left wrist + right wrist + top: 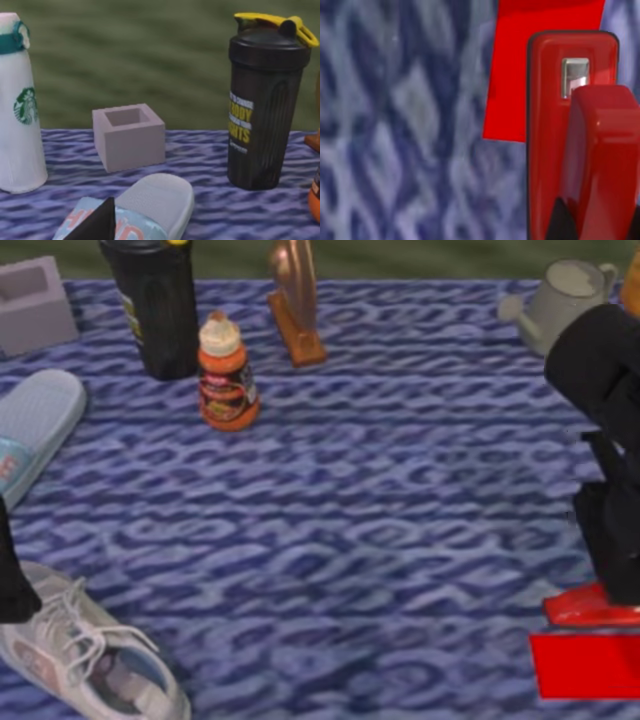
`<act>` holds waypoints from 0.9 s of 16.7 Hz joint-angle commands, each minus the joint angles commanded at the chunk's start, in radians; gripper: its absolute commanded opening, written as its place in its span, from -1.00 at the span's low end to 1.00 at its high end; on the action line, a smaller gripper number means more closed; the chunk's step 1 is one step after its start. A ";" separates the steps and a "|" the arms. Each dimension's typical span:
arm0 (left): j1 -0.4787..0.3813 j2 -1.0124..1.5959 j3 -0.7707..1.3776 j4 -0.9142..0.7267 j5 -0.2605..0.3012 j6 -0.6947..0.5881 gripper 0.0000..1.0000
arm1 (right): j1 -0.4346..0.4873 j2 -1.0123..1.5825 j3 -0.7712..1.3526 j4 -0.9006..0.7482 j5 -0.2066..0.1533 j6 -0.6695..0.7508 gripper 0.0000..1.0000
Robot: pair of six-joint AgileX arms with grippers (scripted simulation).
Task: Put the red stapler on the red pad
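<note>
My right pincer point(612, 585) pinches the red stapler point(590, 608) just above the red pad point(585, 665), near the pad's far edge, so a short carry should seat it. My left arm is parked far from the pad. The surface point(380, 540) wears a blue patterned cloth; green beyond.

We see the stapler point(590, 608) at the table's point(380, 540) right edge, w/ the pad point(585, 665) just in front of it, nearer the camera. Our right arm point(610, 440) stands over the stapler. Far left: box point(35, 305), shaker point(155, 305) to its right, then bottle point(227, 373), then trophy point(295, 300). Jug point(565, 300) sits far right. Slipper point(35, 430) lies at left edge, sneaker point(90, 660) in front of it.
</note>
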 joint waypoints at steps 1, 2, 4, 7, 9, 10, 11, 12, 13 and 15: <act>0.000 0.000 0.000 0.000 0.000 0.000 1.00 | -0.004 -0.023 -0.020 0.002 0.002 0.038 -1.00; 0.000 0.000 0.000 0.000 0.000 0.000 1.00 | -0.007 -0.041 -0.035 0.005 0.004 0.066 -1.00; 0.000 0.000 0.000 0.000 0.000 0.000 1.00 | -0.009 -0.056 -0.047 0.007 0.005 0.088 -1.00; 0.000 0.000 0.000 0.000 0.000 0.000 1.00 | -0.009 -0.056 -0.047 0.007 0.005 0.088 -1.00; 0.000 0.000 0.000 0.000 0.000 0.000 1.00 | -0.004 -0.052 -0.046 0.010 0.004 0.087 -1.00; 0.000 0.000 0.000 0.000 0.000 0.000 1.00 | -0.005 -0.049 -0.057 0.023 0.005 0.085 -1.00; 0.000 0.000 0.000 0.000 0.000 0.000 1.00 | -0.007 -0.043 -0.076 0.046 0.005 0.083 -1.00; 0.000 0.000 0.000 0.000 0.000 0.000 1.00 | -0.010 -0.035 -0.101 0.079 0.005 0.080 -1.00; 0.000 0.000 0.000 0.000 0.000 0.000 1.00 | -0.013 -0.025 -0.131 0.120 0.006 0.078 -1.00; 0.000 0.000 0.000 0.000 0.000 0.000 1.00 | -0.022 0.000 -0.200 0.219 0.007 0.073 -1.00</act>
